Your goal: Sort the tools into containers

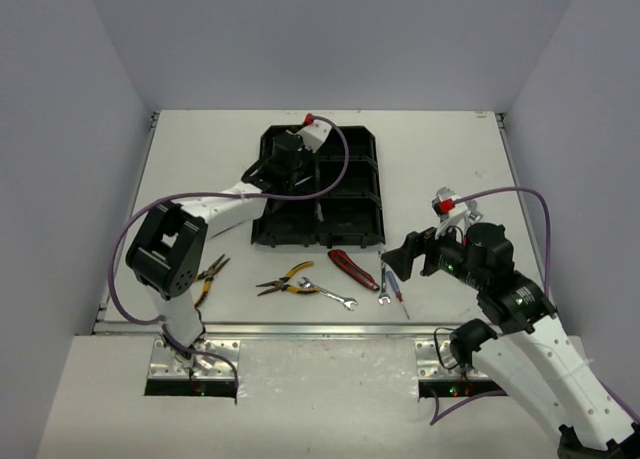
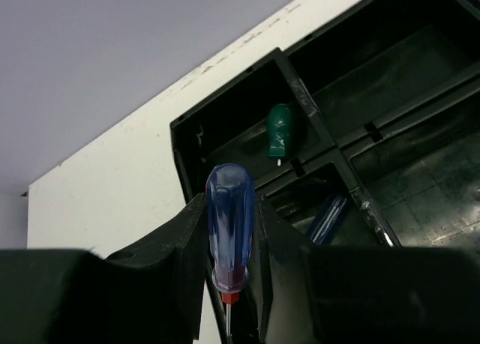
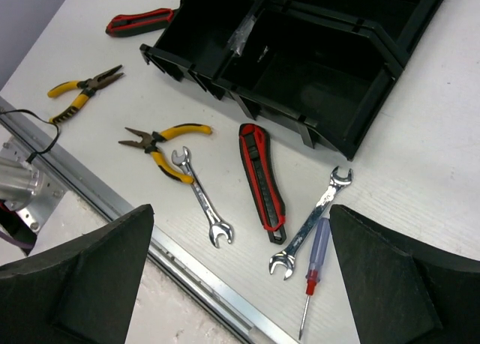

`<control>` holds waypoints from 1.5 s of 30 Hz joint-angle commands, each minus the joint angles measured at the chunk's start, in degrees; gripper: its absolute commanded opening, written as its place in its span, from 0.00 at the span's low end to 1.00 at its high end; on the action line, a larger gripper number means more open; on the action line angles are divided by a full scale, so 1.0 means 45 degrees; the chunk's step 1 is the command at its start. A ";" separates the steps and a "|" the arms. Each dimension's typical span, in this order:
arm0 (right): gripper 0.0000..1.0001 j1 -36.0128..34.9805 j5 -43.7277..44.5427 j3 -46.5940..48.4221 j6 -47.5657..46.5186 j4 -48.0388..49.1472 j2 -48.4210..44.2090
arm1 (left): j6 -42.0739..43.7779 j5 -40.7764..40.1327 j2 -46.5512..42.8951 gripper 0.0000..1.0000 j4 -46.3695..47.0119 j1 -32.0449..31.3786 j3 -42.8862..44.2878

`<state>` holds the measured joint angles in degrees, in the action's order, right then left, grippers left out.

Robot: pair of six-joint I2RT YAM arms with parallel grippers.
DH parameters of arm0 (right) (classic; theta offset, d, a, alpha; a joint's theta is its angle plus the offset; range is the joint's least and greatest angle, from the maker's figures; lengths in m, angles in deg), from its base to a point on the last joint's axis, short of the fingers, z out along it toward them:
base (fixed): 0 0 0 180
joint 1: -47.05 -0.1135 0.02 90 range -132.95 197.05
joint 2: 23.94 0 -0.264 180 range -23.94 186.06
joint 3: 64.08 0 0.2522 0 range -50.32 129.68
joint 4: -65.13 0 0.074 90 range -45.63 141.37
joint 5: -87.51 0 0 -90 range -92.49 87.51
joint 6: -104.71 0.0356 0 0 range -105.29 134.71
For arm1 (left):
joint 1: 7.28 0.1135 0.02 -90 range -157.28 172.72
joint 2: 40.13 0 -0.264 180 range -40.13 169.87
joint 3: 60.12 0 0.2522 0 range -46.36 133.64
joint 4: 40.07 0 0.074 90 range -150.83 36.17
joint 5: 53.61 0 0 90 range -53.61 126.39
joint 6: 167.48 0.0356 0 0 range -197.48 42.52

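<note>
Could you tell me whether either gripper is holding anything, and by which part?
The left gripper clamps the blue-handled screwdriver by its handle; the right gripper is open, holding nothing.

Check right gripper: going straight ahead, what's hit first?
Probably the red-black utility knife, flat on the table and roughly centred between the open jaws of the right gripper; depth is hard to judge.

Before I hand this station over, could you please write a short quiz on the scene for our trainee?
1. True or false: the left gripper is shut on a blue screwdriver.
2. What lies between the two wrenches on the table? A hammer, B knife, C tape.
3. What colour is the screwdriver lying in the tray's corner bin?
Key: 1 true; 2 B; 3 green.
</note>
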<state>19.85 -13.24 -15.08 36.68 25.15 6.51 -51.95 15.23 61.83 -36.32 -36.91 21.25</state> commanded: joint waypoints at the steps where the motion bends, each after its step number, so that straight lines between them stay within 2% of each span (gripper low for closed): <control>1: 0.99 -0.0030 0.0071 0.0405 -0.0333 -0.0379 0.0334 | 0.0395 0.1269 0.0186 0.00 0.1851 0.0083 -0.0201; 6: 0.99 -0.0030 -0.0121 0.0603 -0.0459 -0.0634 0.0509 | 0.0338 0.1980 0.0520 0.00 0.1994 0.0080 -0.0316; 8: 0.99 -0.0014 -0.0095 0.0625 -0.0502 -0.0741 0.0483 | 0.0413 0.2098 0.0601 0.05 0.1530 0.0080 -0.0129; 9: 0.99 -0.0010 -0.0048 0.0625 -0.0466 -0.0785 0.0494 | 0.0406 0.2192 0.0561 0.22 0.1302 0.0094 -0.0046; 10: 0.99 -0.0023 0.0098 0.0612 -0.0398 -0.0834 0.0525 | 0.0401 0.2209 0.0415 0.35 0.0984 0.0086 -0.0026; 14: 0.99 -0.0019 0.0689 0.0666 -0.0087 -0.1160 0.1102 | -0.0154 0.1893 -0.0500 0.59 -0.0122 0.0080 -0.0047; 17: 0.99 -0.0010 0.1084 0.0806 0.0153 -0.1541 0.2227 | -0.1043 0.2351 -0.1884 0.74 -0.0627 0.0080 -0.0549; 19: 0.99 -0.0010 0.1503 0.0935 0.0280 -0.1959 0.3368 | -0.2343 0.2144 -0.3214 0.93 -0.1098 0.0080 -0.0639; 20: 0.99 -0.0010 0.1666 0.0981 0.0358 -0.2146 0.3824 | -0.3192 0.1949 -0.3906 1.00 -0.1411 0.0080 -0.0662; 23: 0.99 -0.0017 0.2127 0.0996 0.0694 -0.2383 0.5374 | -0.7121 0.1566 -0.6163 1.00 -0.2817 0.0080 -0.0858; 25: 0.97 -0.0037 0.2525 0.0833 0.0813 -0.2283 0.6147 | -0.9037 0.1801 -0.7255 1.00 -0.3744 0.0080 -0.1144; 28: 0.82 -0.0049 0.3112 0.0545 0.0893 -0.1886 0.6908 | -1.0679 0.2916 -0.8909 1.00 -0.4537 0.0080 -0.2078; 31: 0.57 -0.0129 0.2706 0.0333 0.0800 -0.1519 0.7617 | -1.1045 0.4318 -1.0125 1.00 -0.4461 0.0080 -0.3235; 32: 0.53 -0.0210 0.2752 0.0316 0.0799 -0.1484 0.8008 | -1.1094 0.4728 -1.0550 1.00 -0.4557 0.0080 -0.3611; 37: 0.51 -0.0569 0.2433 0.0063 0.0694 -0.0896 0.9492 | -1.1107 0.5226 -1.1681 1.00 -0.4985 0.0080 -0.4596; 45: 0.26 -0.0655 0.3060 -0.0088 0.0965 -0.0209 1.1441 | -1.1122 0.6019 -1.2188 1.00 -0.5064 0.0080 -0.5590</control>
<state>17.25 -2.30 -15.36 40.26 21.11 55.89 -100.81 38.80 8.77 -61.05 -36.82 -3.42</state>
